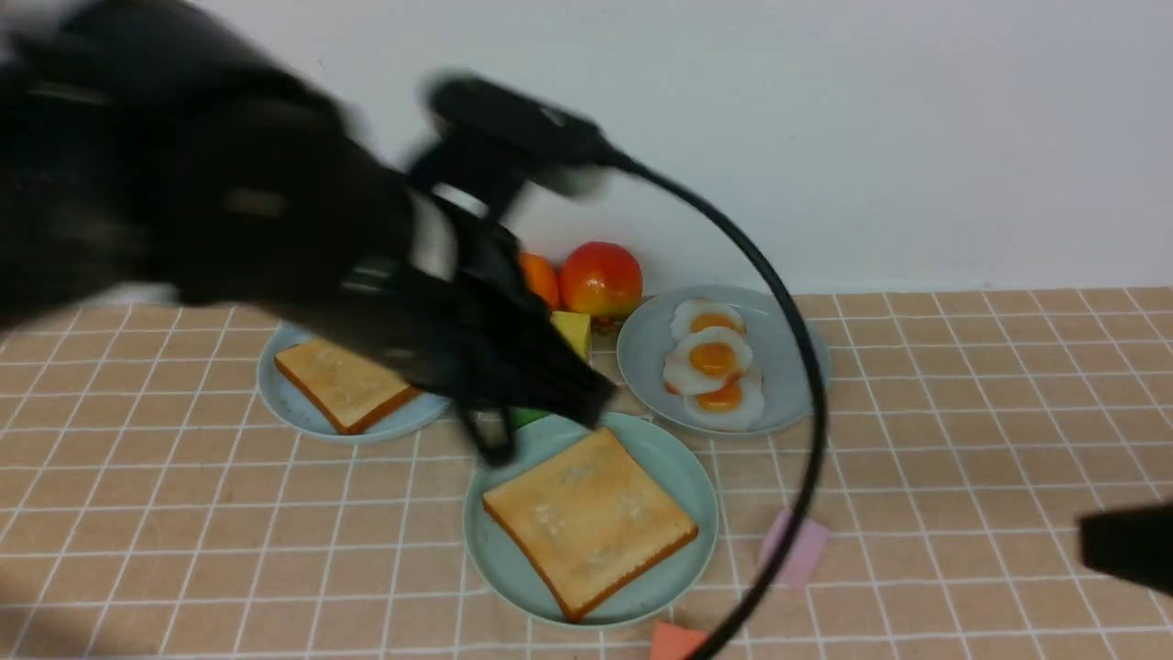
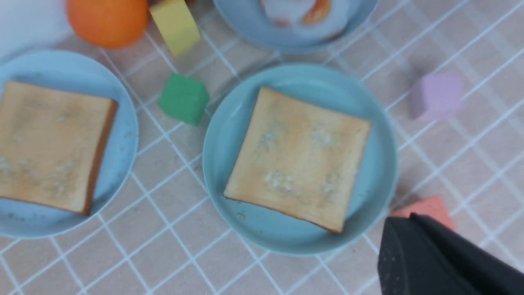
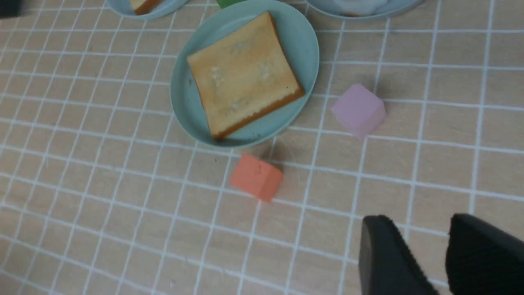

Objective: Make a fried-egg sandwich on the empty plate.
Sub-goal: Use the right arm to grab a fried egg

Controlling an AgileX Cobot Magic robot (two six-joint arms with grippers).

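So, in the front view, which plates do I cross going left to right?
Sky-blue plate with a toast slice → mint-green plate with a second toast slice → grey-blue plate with fried eggs.

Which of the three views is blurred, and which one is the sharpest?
Front view: the left arm is strongly smeared, while the toast on the mint plate is fairly sharp. Left wrist view: everything is slightly soft, the eggs most. Right wrist view: sharpest, with a soft shadow beside the pink cube.
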